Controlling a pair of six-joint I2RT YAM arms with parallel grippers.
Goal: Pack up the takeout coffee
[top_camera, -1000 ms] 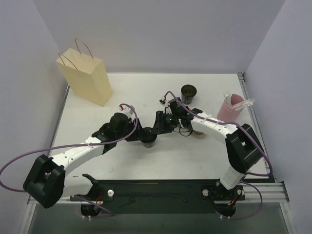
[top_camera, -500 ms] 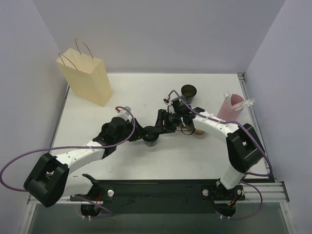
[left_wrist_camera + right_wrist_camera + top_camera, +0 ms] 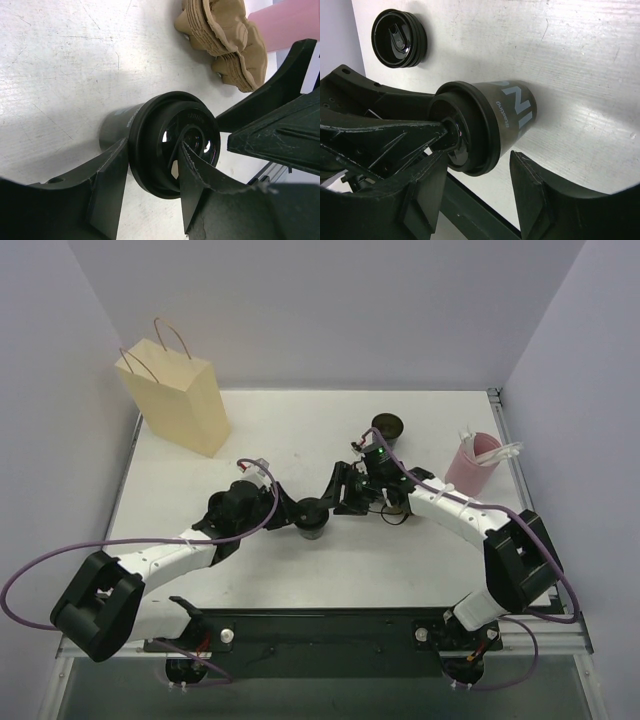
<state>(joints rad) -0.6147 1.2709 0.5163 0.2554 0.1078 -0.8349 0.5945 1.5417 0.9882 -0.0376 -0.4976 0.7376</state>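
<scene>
Top external: lidded cup [image 3: 312, 528] mostly in view beside left claw [image 3: 304, 511] clenched on it; right claw [image 3: 479, 160] released, fingers apart.

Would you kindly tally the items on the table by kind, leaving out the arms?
Dark coffee cups, one with a black lid: 2
Tan paper bag with handles: 1
Pink tub holding white utensils: 1
Stack of brown pulp carriers: 1
Stack of black lids: 1
Total: 6

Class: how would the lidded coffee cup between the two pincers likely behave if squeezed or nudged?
The coffee cup narrows towards its base, so a high sideways push would probably tip it. Its wall looks like smooth paper, so a hard squeeze may dent it. The lid hides the contents; weight cannot be judged.
</scene>
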